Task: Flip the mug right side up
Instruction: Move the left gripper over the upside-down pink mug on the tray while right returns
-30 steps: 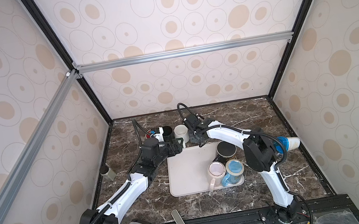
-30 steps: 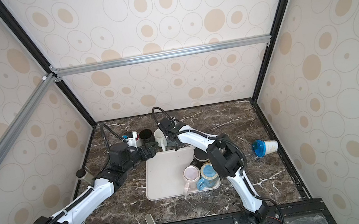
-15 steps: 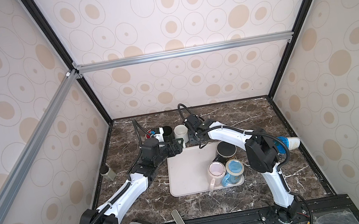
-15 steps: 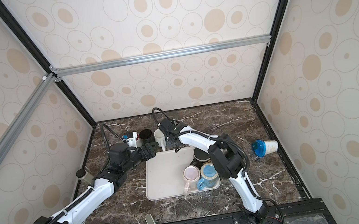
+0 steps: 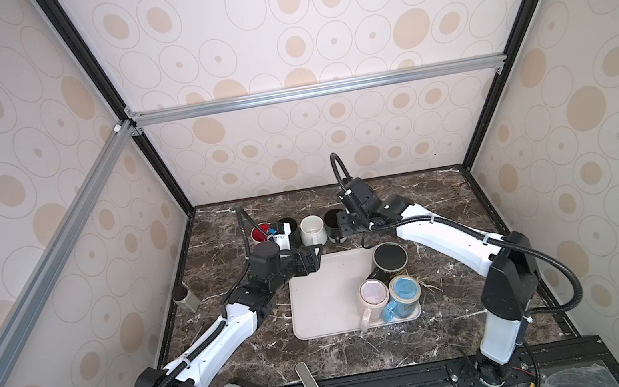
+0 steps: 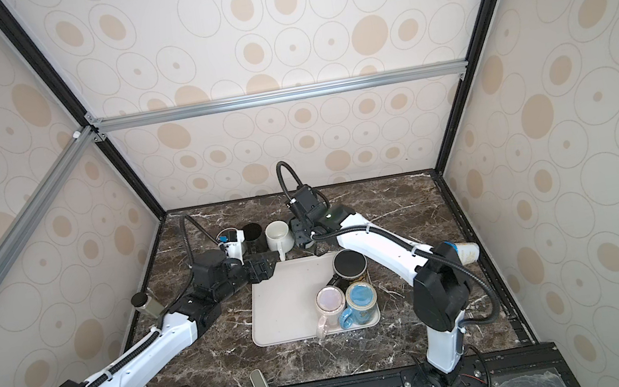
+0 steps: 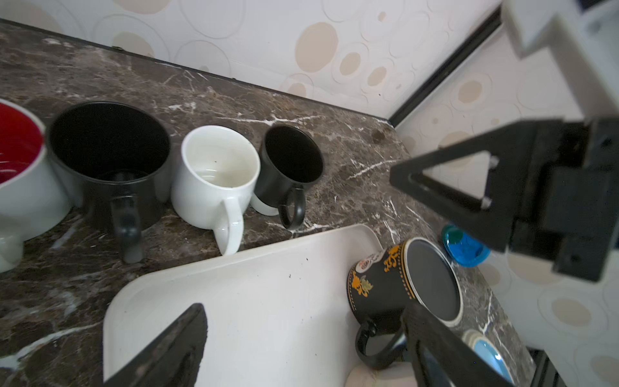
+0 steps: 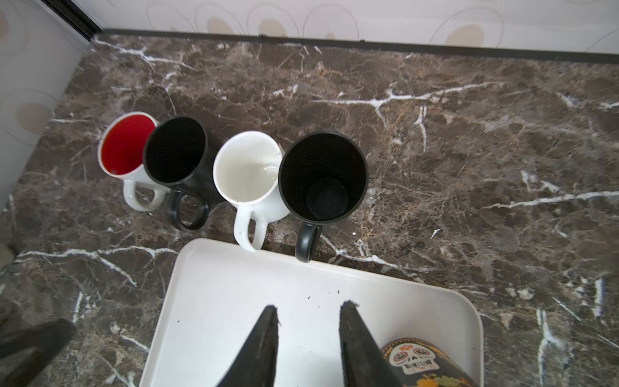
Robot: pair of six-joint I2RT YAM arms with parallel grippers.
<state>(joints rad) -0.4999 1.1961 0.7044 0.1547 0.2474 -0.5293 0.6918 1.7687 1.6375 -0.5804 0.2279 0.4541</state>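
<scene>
Three mugs stand upside down on the white tray (image 5: 324,297): a black skull mug (image 5: 390,259) (image 7: 402,284) (image 8: 418,362), a pink mug (image 5: 374,293) and a blue mug (image 5: 405,291). Behind the tray several mugs stand upright in a row, ending with a black mug (image 5: 334,222) (image 8: 323,174) (image 7: 289,160). My right gripper (image 5: 343,234) (image 8: 310,305) hovers open over the tray's far edge, just in front of that black mug, holding nothing. My left gripper (image 5: 316,258) (image 7: 303,308) is wide open and empty above the tray's far left corner.
In the row are also a red-lined white mug (image 8: 125,147), a larger black mug (image 8: 176,150) and a white mug (image 8: 248,167). A blue-and-white cup (image 6: 464,252) lies at the right. A small cylinder (image 5: 185,298) stands by the left wall, and a grey bar (image 5: 308,384) lies at the front.
My right gripper has opened off the black mug and drawn back toward the tray, leaving it upright in the row. The left arm has hardly moved.
</scene>
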